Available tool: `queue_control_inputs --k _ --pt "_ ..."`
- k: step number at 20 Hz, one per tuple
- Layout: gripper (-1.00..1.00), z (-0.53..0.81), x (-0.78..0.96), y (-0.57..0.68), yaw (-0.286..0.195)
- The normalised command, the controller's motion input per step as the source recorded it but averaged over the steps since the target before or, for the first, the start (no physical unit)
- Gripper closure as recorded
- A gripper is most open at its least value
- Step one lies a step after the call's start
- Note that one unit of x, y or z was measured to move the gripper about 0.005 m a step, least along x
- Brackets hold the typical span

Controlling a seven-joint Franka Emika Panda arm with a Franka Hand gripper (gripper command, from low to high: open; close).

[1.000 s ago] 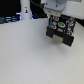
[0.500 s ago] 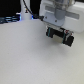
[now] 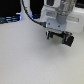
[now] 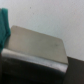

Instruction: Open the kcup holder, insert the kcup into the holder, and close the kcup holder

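Observation:
In the exterior view my gripper [image 3: 59, 37] hangs from the white arm near the back of the white table [image 3: 30, 60]. Its fingers are blurred, so I cannot tell how the jaws stand. The wrist view is filled by a flat grey-brown panel [image 4: 36, 45] with a light front edge above a dark body [image 4: 30, 72]; this looks like part of the kcup holder, seen close and out of focus. A green shape [image 4: 3, 26] shows beside the panel; I cannot tell whether it is the kcup. My fingers may show in part in the wrist view.
Dark and blue items [image 3: 10, 20] stand along the back at the exterior view's left. A black cable [image 3: 29, 15] loops down beside the arm. White tabletop spreads in front of the gripper.
The gripper has come down a little and tilted, staying near the same spot at the back of the table.

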Motion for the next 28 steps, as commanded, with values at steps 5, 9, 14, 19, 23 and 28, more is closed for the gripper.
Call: queue_control_inputs --k 5,9,14,19,23,28 --pt "-1.00 -0.04 -0.22 0.38 0.156" --pt "-1.00 0.02 -0.29 0.46 0.126" --pt "-1.00 0.01 -0.35 0.46 0.130" --pt "-1.00 0.00 -0.53 0.46 0.109" --pt "-1.00 0.01 -0.72 0.46 0.082" --pt "-1.00 0.00 -0.75 0.46 0.074"
